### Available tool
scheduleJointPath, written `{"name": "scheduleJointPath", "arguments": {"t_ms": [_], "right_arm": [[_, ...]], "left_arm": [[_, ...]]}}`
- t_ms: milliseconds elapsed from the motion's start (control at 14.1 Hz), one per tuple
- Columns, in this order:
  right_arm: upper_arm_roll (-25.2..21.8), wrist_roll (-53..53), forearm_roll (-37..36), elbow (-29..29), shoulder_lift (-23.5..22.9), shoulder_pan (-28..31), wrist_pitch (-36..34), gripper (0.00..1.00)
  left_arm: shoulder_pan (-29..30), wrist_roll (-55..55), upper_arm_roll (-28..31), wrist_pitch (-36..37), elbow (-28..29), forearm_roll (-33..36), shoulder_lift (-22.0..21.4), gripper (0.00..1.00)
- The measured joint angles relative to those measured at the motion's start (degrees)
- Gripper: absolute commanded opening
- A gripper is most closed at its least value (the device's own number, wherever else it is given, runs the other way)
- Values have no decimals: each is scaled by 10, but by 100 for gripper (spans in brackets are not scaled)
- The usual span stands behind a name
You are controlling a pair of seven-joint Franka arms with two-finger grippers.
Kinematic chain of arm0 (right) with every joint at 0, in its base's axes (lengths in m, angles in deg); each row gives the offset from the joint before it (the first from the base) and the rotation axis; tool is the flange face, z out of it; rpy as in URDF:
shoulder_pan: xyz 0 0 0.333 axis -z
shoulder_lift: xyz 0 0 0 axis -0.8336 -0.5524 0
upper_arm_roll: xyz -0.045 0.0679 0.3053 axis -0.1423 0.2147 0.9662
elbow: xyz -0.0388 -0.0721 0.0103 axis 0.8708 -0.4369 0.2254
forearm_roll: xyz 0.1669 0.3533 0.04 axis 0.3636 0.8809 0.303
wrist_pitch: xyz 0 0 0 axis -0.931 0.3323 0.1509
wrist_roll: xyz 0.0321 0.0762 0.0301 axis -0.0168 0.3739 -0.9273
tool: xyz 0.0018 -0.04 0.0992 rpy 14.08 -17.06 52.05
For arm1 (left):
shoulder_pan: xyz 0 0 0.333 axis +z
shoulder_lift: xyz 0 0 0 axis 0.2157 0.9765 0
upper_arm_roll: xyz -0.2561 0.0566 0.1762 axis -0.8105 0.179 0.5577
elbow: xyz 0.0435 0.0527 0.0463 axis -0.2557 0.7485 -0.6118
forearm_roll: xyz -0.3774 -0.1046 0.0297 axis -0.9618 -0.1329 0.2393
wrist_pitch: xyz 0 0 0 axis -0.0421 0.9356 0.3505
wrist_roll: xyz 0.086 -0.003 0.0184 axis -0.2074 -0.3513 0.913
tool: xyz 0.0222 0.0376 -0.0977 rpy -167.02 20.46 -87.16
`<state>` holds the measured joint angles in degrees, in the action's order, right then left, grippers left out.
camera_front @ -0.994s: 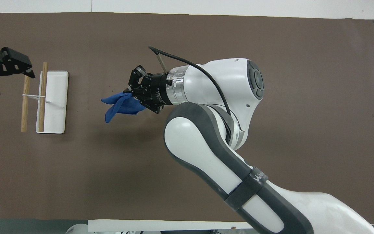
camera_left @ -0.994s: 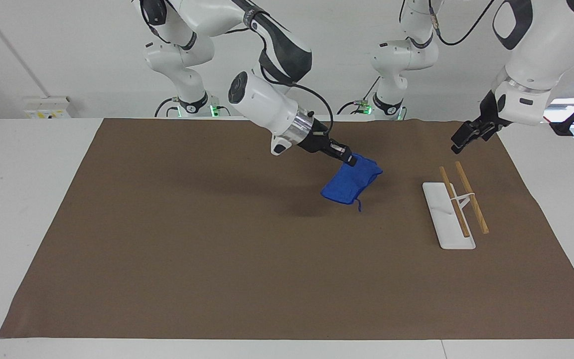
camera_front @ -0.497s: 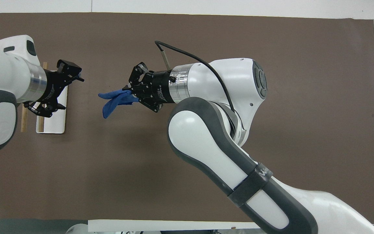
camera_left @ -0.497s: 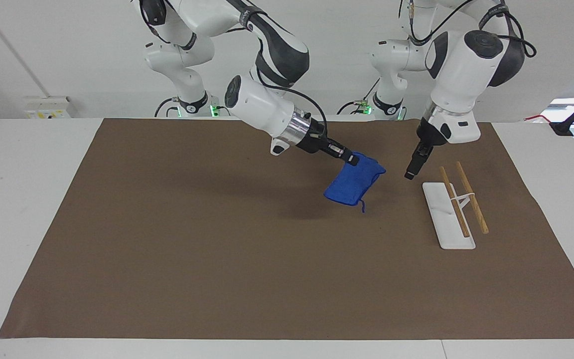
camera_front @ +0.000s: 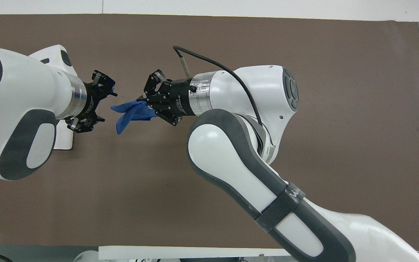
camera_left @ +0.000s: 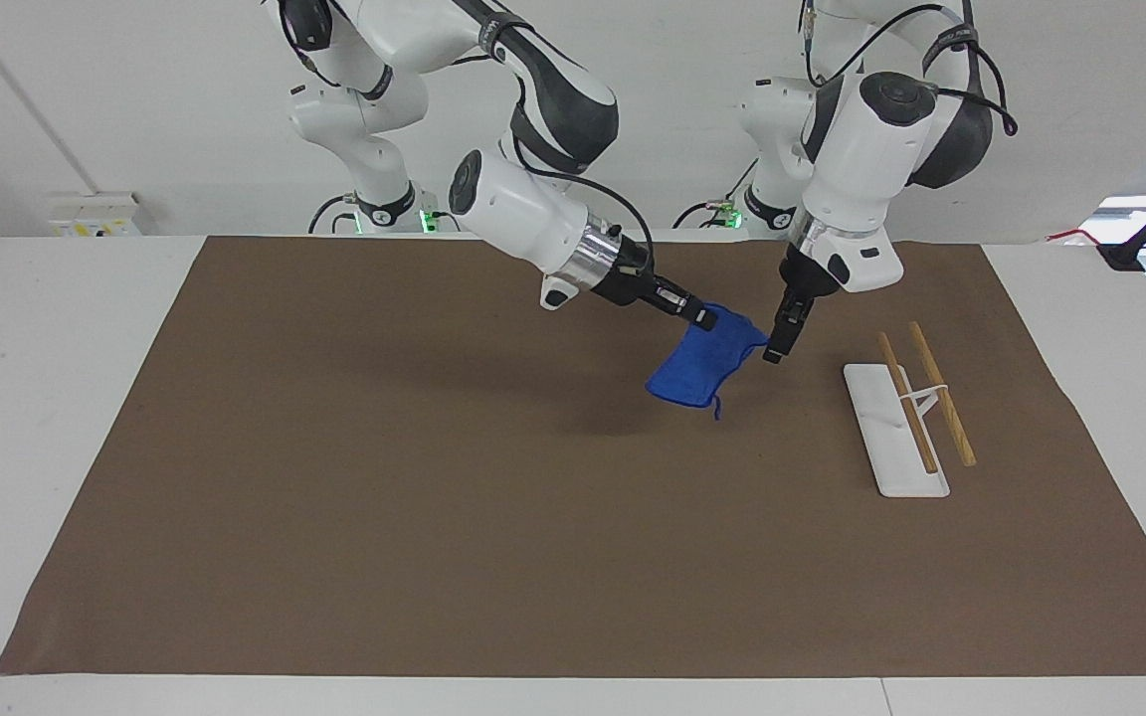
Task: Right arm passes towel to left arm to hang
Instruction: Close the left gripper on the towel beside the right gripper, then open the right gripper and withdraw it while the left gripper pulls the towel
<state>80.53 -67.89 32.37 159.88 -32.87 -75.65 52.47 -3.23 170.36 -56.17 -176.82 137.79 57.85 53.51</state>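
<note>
1. The right arm point(camera_left: 533, 214) reaches out over the middle of the brown mat point(camera_left: 434, 517) that covers the desk point(camera_left: 56, 418), its forearm sloping down toward the left arm's end.
2. The right gripper point(camera_left: 700, 318) is up in the air over the mat, and its jaws are pinched on one upper corner of the towel point(camera_left: 704, 363).
3. The towel (a small bright blue cloth) hangs from that pinch, bunched and folded, with its lower edge clear of the mat and a thin loop or thread dangling at the bottom; its shadow lies on the mat underneath.
4. In the overhead view the towel point(camera_front: 131, 113) sticks out from the right gripper point(camera_front: 147, 103) toward the left gripper point(camera_front: 106, 105).
5. The left arm point(camera_left: 866, 149) comes down from above, its wrist pointing steeply downward.
6. The left gripper point(camera_left: 778, 346) is also up in the air over the mat, just beside the free upper corner of the towel; from above its jaws are spread, one on each side of the line to the towel's tip, and they have not closed on the cloth. Whether a jaw touches the cloth cannot be told.
7. A white rack base point(camera_left: 893, 433) lies on the mat toward the left arm's end of the desk, with two wooden rods point(camera_left: 926, 398) carried side by side over it on a small white support.
</note>
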Motion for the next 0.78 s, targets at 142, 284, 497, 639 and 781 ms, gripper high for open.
{"name": "scheduleJointPath", "arguments": {"t_ms": [142, 284, 497, 639, 781], "right_arm": [[0, 0, 0, 0, 0, 0, 0, 1], [0, 0, 0, 0, 0, 0, 2, 1], [1, 0, 0, 0, 0, -7, 10, 1], [1, 0, 0, 0, 0, -10, 16, 1], [1, 0, 0, 0, 0, -10, 17, 2]], "left_arm": [[-7, 5, 0, 0, 0, 0, 0, 42], [-14, 6, 0, -1, 0, -6, 0, 39], [-15, 7, 0, -4, 2, -15, 0, 16], [-15, 7, 0, -5, 7, -15, 0, 0], [-15, 7, 1, -7, 9, -15, 0, 0]]}}
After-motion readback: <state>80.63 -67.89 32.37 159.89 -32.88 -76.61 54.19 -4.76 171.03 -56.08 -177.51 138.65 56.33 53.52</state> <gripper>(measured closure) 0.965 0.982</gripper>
